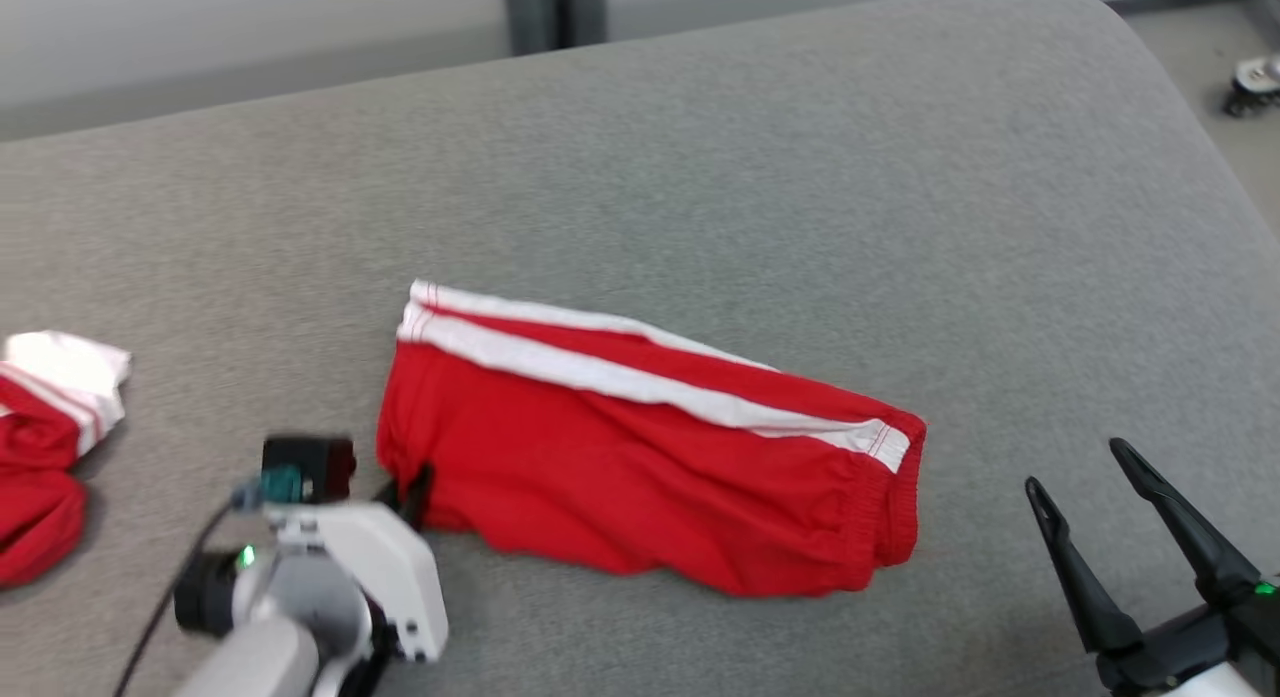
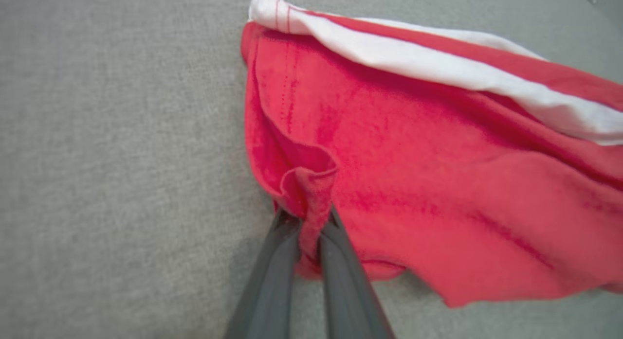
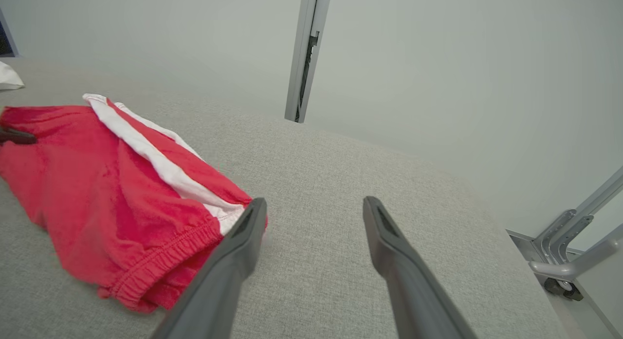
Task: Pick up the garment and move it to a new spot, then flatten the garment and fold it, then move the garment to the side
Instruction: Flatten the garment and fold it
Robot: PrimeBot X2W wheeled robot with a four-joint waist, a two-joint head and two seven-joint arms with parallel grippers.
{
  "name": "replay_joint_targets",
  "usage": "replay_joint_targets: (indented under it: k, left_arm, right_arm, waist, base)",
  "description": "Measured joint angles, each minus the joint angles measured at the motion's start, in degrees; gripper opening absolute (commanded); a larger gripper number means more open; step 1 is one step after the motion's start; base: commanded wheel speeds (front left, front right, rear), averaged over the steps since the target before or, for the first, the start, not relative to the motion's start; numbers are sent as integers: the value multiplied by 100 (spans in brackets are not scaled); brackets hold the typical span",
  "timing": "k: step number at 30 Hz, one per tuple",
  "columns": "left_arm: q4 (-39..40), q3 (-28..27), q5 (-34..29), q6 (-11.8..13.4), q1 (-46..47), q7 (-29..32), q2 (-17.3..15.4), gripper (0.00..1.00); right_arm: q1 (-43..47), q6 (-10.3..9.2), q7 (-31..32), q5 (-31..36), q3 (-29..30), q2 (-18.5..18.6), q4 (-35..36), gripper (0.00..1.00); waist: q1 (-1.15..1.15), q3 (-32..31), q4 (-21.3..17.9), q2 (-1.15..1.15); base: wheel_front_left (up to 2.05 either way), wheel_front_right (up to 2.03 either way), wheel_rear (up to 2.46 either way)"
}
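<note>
**A:** Left gripper (image 2: 307, 217): clenched or released?

**B:** Clenched, grasping a pinch of the red cloth piece (image 1: 620, 477) with white side stripes and a gathered elastic hem. A ridge of red fabric squeezed up between the two dark fingers, right at the cloth's near corner.

**A:** And the right gripper (image 1: 1078, 469)?

**B:** Released, spread wide, holding nothing. Near the elastic end of that same cloth, apart from it in the head view.

**A:** Whereabouts of the crumpled red-and-white garment (image 1: 45, 447), soft jersey fabric with red-striped white trim?

**B:** Well apart from the left jaws, off on their outer side, farthest from the right jaws. Bunched in a heap on the grey woven upholstered surface (image 1: 700, 157), partly cut off by the edge of the head view. No lettering to be made out in that heap.

**A:** Progress on the task, then?

**B:** Hard to call from here. Striped cloth fairly flat and folded in half, so probably part finished. Both jaws near the striped cloth. Cannot tell whether it is itself the garment being worked on or whether handling it serves as preparation for the crumpled one. Left to do, by the look of it: finish neatening or folding the garment, then set it aside.
</note>
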State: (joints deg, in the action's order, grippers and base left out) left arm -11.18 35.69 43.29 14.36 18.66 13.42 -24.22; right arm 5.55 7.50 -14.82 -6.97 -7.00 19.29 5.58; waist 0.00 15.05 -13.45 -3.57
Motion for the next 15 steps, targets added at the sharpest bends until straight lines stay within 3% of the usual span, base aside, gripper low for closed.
replay_joint_targets:
  k: [5,12,13,14,15]
  left_arm:
    - [754,-138,144,397,-1003,-526,78,0]
    - [958,-74,219,598,-1769,-1207,578,0]
    - [938,-78,213,611,-1816,-1356,647,10]
    - [913,-86,172,613,-1840,-1545,710,41]
    - [867,-65,71,613,-1840,-1688,725,41]
  right_arm:
    - [215,0,-1,-13,209,43,-40,100]
    - [410,0,-1,-99,297,-36,-276,100]
    - [430,0,-1,-122,286,-56,-304,100]
    - [439,0,-1,-165,268,-89,-328,100]
    - [439,0,-1,-200,234,-123,-346,100]
  waist:
    - [0,-173,417,0]
    - [0,-478,1098,0]
    - [0,-533,1179,0]
    - [0,-592,1251,0]
    - [0,-656,1314,0]
  base:
    - [0,0,0]
    - [0,0,0]
    - [0,0,0]
    - [0,0,0]
    - [0,0,0]
